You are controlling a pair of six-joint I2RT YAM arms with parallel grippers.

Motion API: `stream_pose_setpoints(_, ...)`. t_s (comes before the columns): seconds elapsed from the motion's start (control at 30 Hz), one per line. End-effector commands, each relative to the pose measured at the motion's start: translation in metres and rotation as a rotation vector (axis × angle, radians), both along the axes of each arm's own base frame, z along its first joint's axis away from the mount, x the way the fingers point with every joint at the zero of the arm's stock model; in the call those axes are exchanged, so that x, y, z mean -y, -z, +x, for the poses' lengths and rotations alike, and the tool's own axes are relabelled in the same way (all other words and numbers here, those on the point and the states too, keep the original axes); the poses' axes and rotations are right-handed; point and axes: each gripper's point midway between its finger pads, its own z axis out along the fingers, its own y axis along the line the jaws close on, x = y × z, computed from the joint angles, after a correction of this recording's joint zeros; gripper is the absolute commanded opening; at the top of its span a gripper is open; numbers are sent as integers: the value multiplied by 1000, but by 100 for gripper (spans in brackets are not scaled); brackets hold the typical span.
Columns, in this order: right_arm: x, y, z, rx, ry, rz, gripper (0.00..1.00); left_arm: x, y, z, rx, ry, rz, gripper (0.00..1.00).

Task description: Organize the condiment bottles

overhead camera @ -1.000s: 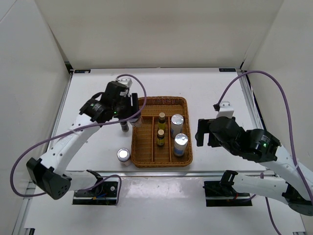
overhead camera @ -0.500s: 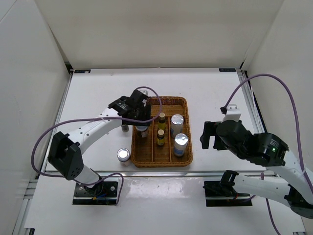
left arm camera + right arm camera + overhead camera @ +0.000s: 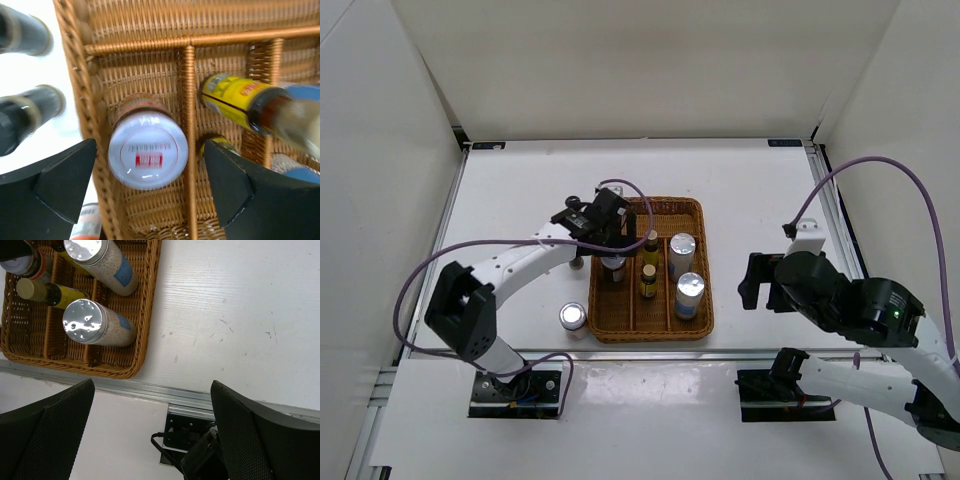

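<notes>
My left gripper (image 3: 611, 250) (image 3: 150, 187) hangs open over the left compartment of the wicker tray (image 3: 660, 203). A silver-lidded red-labelled jar (image 3: 148, 152) (image 3: 612, 266) stands free between its black fingers (image 3: 50, 195). Two amber bottles (image 3: 651, 241) (image 3: 648, 281) fill the middle compartment, and two white silver-capped cylinders (image 3: 682, 248) (image 3: 690, 293) the right one. Left of the tray stand dark black-capped bottles (image 3: 22, 35) (image 3: 27, 110) (image 3: 577, 262). A second jar (image 3: 572, 318) stands near the tray's front left corner. My right gripper (image 3: 760, 283) (image 3: 155, 440) is open and empty, right of the tray.
The tray's left wall (image 3: 75, 75) runs close beside my left finger. In the right wrist view the tray's right rim (image 3: 150, 315) lies at upper left. The table's metal front rail (image 3: 200, 392) and an arm base mount (image 3: 190, 432) lie below my right gripper.
My left gripper lowered the jar into the tray's left compartment and has opened off it. My right arm has drawn back to the right.
</notes>
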Motion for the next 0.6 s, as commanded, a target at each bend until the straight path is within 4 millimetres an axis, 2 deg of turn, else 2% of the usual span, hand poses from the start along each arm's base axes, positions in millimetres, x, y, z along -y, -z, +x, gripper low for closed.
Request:
stream_pose_setpoints(0.0,6,-6,-2,10,20,27,100,-4,-86,4,225,-26,-82,100)
stream_pose_setpoints(0.03,8,-8,-3,16,20,38,100,-14,-99,0,254,-27,-71,100)
stream_pose_setpoints(0.07,9,-9,-4,16,20,38,100,-20,-125,-11,310,-19,-105,100)
stream_pose_setpoints(0.1,9,-9,-4,16,20,38,100,-25,-141,-16,342,-15,-125,100)
stream_pose_setpoints(0.17,12,-12,-6,25,20,55,100,-36,-157,-35,363,-3,-140,100)
stream_pose_setpoints(0.2,12,-12,-6,25,20,56,100,-44,-172,-47,387,-6,-185,100)
stream_pose_setpoints(0.3,15,-6,-5,26,26,41,100,-64,-144,-79,302,-42,-189,100)
stream_pose_setpoints(0.33,15,-6,-5,26,26,41,100,-67,-111,-91,232,-37,-169,100)
stream_pose_setpoints(0.4,13,-1,-5,21,26,32,100,-74,-84,-104,174,-83,-187,100)
stream_pose_setpoints(0.43,10,-1,-3,20,26,31,100,-78,-62,-115,126,-106,-198,100)
stream_pose_setpoints(0.57,8,0,-3,8,19,25,100,-85,-31,-130,48,-163,-198,100)
